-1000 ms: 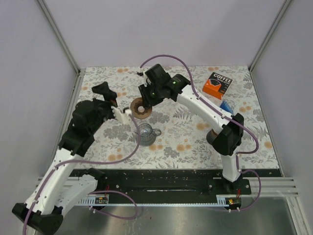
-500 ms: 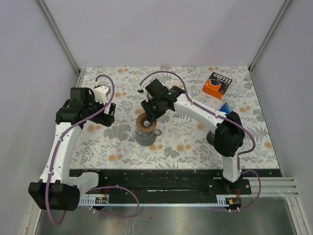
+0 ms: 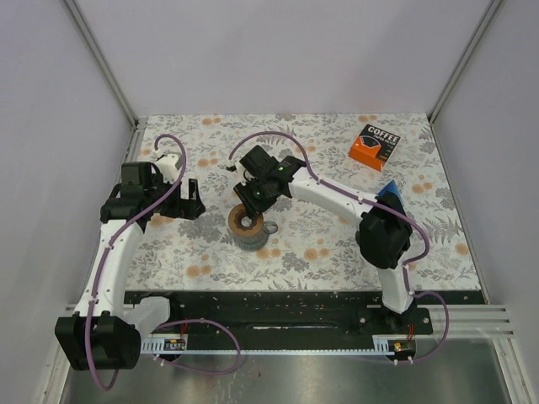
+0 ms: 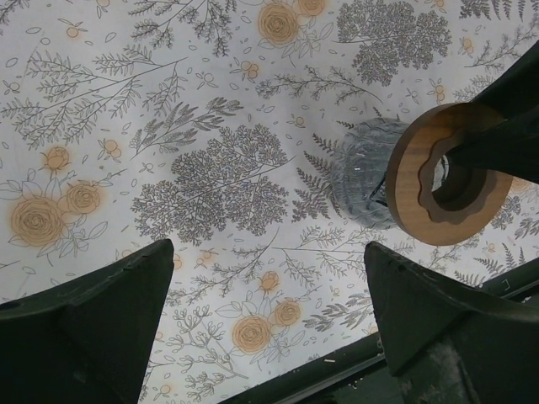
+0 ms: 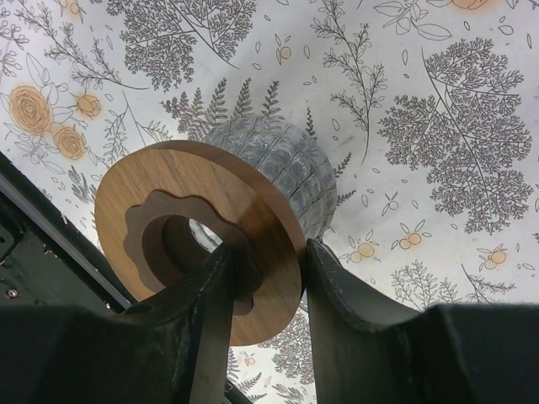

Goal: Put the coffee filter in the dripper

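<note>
Right gripper [image 5: 268, 257]: clamped on the wooden ring [image 5: 143, 210], holding it tilted against the ribbed glass dripper [image 5: 269, 156], probably to seat or steady it. I cannot tell whether the two are joined.
Dripper place: near the centre of the table [image 3: 337, 244], with no filter seen inside.
Left gripper [image 4: 269, 252]: jaws wide apart and empty at the dripper's 9 o'clock, free to fetch.
Coffee filter: most likely the wooden-ringed piece in the right gripper; the orange COFFEE box [image 3: 375, 145] is at 2 o'clock.

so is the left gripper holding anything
No, the left gripper stands wide open, with only the floral tablecloth showing in its gap.
</note>
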